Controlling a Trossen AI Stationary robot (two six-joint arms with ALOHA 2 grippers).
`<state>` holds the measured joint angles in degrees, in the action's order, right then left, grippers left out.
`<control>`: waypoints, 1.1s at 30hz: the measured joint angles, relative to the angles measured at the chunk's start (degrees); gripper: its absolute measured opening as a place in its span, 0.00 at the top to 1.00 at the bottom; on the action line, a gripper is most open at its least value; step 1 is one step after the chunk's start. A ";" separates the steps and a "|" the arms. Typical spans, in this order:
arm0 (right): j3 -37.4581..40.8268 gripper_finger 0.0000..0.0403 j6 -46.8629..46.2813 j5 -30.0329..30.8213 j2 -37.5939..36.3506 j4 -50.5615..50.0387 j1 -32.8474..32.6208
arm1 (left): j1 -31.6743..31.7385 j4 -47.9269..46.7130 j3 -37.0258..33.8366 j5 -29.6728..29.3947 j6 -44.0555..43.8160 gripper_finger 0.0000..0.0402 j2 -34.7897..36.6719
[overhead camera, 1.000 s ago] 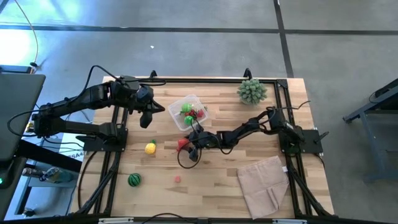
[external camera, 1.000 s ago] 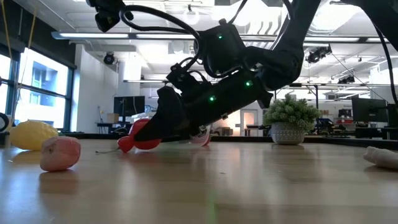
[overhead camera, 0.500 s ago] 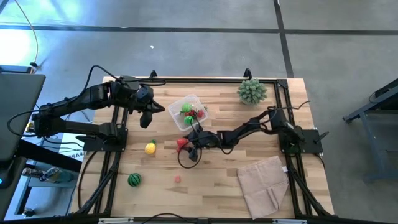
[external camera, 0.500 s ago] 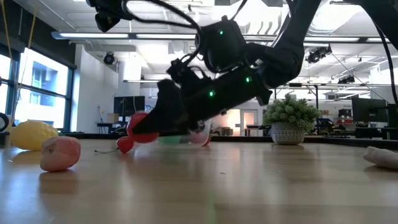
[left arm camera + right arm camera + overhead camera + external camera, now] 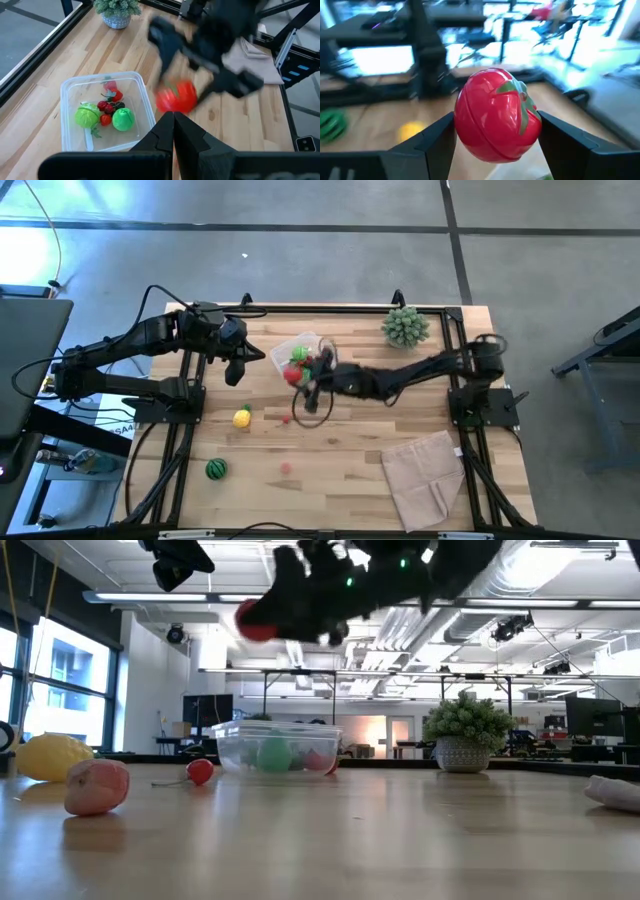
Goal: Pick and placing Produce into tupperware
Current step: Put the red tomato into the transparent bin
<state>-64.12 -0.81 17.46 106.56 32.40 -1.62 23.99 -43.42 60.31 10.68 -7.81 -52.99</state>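
My right gripper (image 5: 302, 378) is shut on a red tomato (image 5: 497, 115) and holds it high above the table, at the near edge of the clear tupperware (image 5: 305, 352). The low view shows the tomato (image 5: 256, 622) well above the tub (image 5: 278, 748). In the tub (image 5: 70, 95) lie two green rounds and tiny red berries. On the table rest a yellow pineapple (image 5: 242, 418), a green striped melon ball (image 5: 215, 469), a pink fruit (image 5: 286, 467) and a small red berry (image 5: 200, 772). My left gripper (image 5: 238, 370) waits shut, left of the tub. My right gripper pinches the tomato between its two fingers, one finger (image 5: 432, 142) on each opposite side of its round body (image 5: 470, 125). The fingers come from the table's right side. The tomato is lifted clear, with its green stem cap (image 5: 517, 97) turned sideways.
A spiky pale-green plant ball (image 5: 405, 326) stands at the far right corner. A beige folded cloth (image 5: 425, 477) lies near the right near corner. A black frame rail (image 5: 185, 380) runs along the table's left side. The pink fruit lies between the cloth and the melon ball.
My right gripper has risen from the table with the tomato and moved toward the far edge, to the tub's near edge, its arm stretching out more level. The tomato went from resting low by the table to hanging high. The small red berry stayed on the table.
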 joint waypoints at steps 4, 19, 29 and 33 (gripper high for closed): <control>-0.16 0.40 0.64 0.48 -5.44 -6.99 4.19 | -0.01 0.00 0.01 0.00 0.00 1.00 0.00; -19.42 0.40 -8.10 -15.49 4.67 -49.92 16.53 | -0.02 0.00 0.00 0.00 0.00 1.00 -0.02; -23.47 0.40 -8.15 -18.63 13.29 -52.82 17.12 | -0.02 0.00 0.01 0.00 0.00 1.00 0.00; -23.51 0.40 -7.84 -18.40 13.09 -51.34 17.10 | -0.02 -0.01 0.01 0.00 0.00 1.00 -0.01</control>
<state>-87.62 -8.65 -0.94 119.66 -18.94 15.49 23.97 -43.43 60.33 10.68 -7.81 -53.00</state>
